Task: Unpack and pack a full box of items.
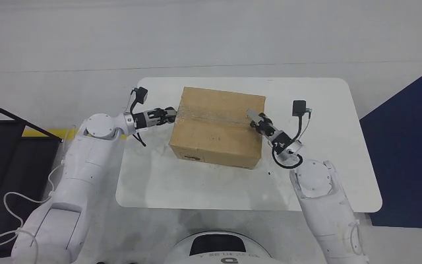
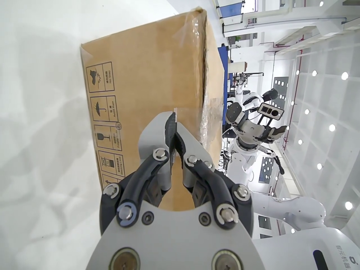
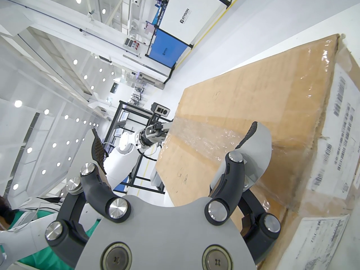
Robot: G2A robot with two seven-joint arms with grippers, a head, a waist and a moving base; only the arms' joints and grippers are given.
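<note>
The brown cardboard box [image 1: 217, 125] sits shut in the middle of the white rounded table [image 1: 330, 175], one long side facing the robot. A strip of clear, crinkled tape [image 3: 202, 139] runs along the seam of its top flaps and down over the end. Black handling symbols [image 2: 104, 113] are printed on the end face towards the left arm, and white paper labels [image 3: 343, 130] are stuck to the face at the right arm's end.

The left gripper [image 2: 174, 126] is at that printed end, just under the top edge where the tape comes over. Its two dark-padded fingers are pressed together at the tips. I cannot tell whether they have any tape between them. From above, it [image 1: 168, 115] meets the box's left edge at the seam.

The right gripper [image 3: 174, 141] hangs over the opposite end of the lid with its fingers spread wide and nothing between them. One fingertip [image 3: 253, 132] is low over the taped seam. From above, it [image 1: 256, 117] is over the right end of the box top.
</note>
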